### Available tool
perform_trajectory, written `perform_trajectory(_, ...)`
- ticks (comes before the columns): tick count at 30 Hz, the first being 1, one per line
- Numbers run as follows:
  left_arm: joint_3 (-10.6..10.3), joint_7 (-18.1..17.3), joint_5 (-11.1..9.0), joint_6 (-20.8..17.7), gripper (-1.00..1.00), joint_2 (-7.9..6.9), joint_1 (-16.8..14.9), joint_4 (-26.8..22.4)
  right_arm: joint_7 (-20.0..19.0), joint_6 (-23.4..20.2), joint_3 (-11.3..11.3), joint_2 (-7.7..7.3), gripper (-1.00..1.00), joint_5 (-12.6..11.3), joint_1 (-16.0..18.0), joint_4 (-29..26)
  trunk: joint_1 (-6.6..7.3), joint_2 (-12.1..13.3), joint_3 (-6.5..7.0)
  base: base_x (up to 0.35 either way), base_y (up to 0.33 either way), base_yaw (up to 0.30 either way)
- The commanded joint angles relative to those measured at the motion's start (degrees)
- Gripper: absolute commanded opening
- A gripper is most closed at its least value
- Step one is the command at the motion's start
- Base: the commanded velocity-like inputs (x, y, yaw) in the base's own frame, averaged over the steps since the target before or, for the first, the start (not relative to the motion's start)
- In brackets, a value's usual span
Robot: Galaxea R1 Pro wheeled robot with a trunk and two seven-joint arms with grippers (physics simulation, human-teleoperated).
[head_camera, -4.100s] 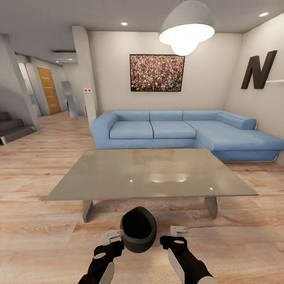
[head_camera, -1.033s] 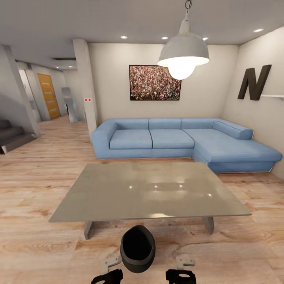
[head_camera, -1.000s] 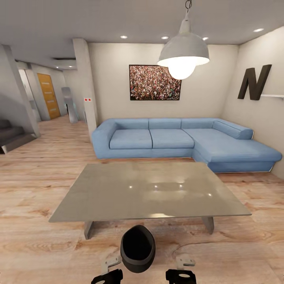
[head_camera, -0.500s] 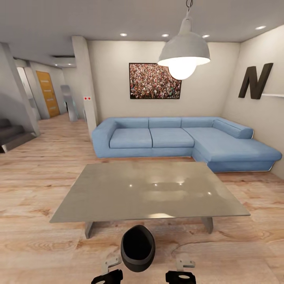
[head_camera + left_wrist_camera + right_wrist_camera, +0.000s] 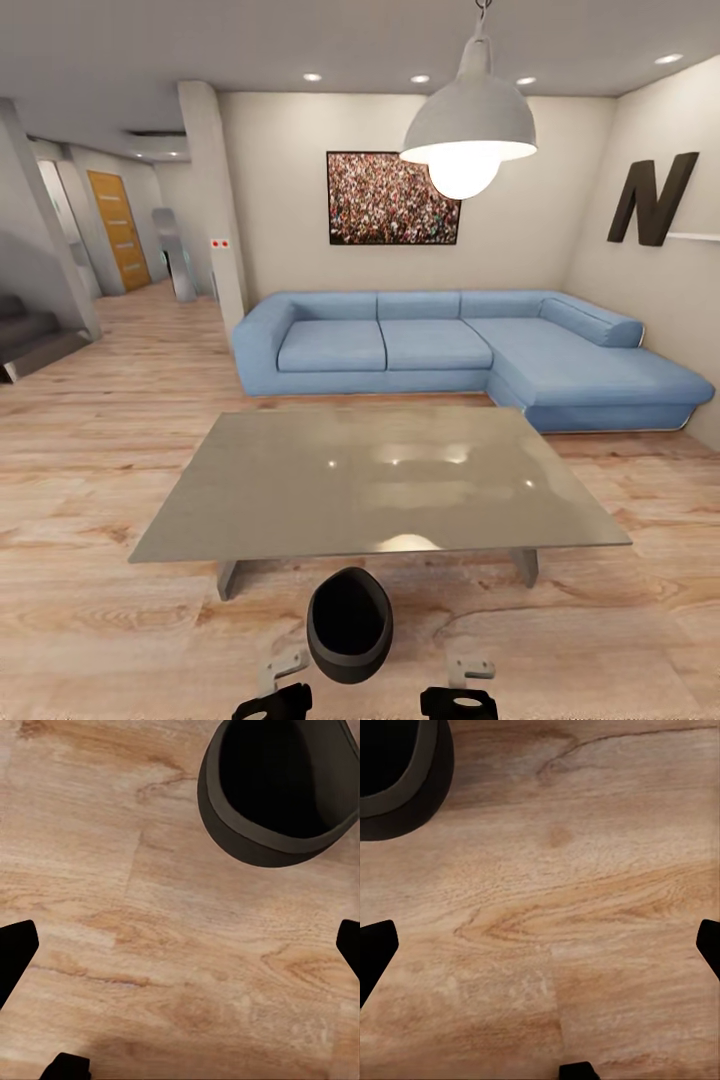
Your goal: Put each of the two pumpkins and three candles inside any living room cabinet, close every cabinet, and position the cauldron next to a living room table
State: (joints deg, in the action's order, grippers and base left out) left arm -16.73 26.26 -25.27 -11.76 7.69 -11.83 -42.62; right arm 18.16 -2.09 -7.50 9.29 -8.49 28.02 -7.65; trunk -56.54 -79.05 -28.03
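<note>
The cauldron (image 5: 349,625), a dark rounded pot with an open black mouth, stands on the plank floor just in front of the near edge of the low grey table (image 5: 380,480). My left gripper (image 5: 283,672) and right gripper (image 5: 468,672) sit at the bottom edge of the head view, one on each side of the cauldron and apart from it. In the left wrist view the cauldron (image 5: 277,787) lies beyond the open left gripper (image 5: 180,949). In the right wrist view the cauldron (image 5: 397,772) is off to one side of the open right gripper (image 5: 540,945). Bare floor lies between both pairs of fingers.
A blue corner sofa (image 5: 450,345) stands behind the table against the far wall. A pendant lamp (image 5: 468,125) hangs over the table. A hallway with an orange door (image 5: 120,230) and stairs (image 5: 30,335) opens at the left. Wood floor surrounds the table.
Since four seconds ago both arms have drawn back from the cauldron, which the left gripper was touching. The view has pulled back slightly. Over the last second, only a small shift of the view.
</note>
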Motion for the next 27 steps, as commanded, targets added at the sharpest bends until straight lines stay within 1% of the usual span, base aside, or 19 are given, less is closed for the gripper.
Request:
perform_trajectory(1, -0.23, 0.45, -0.39, -0.19, 1.00, -0.04, -0.03, -0.10, 0.30, -0.21, -0.50, -0.01, 1.00, -0.56, 0.02, -0.08, 0.23, 0.38, 0.03, 0.000, 0.000, 0.000)
perform_trajectory(27, -0.24, 0.46, -0.44, -0.19, 1.00, -0.04, -0.03, -0.10, 0.30, -0.20, -0.46, -0.04, 1.00, -0.56, 0.02, -0.08, 5.94, 10.81, 2.41, 0.000, 0.000, 0.000)
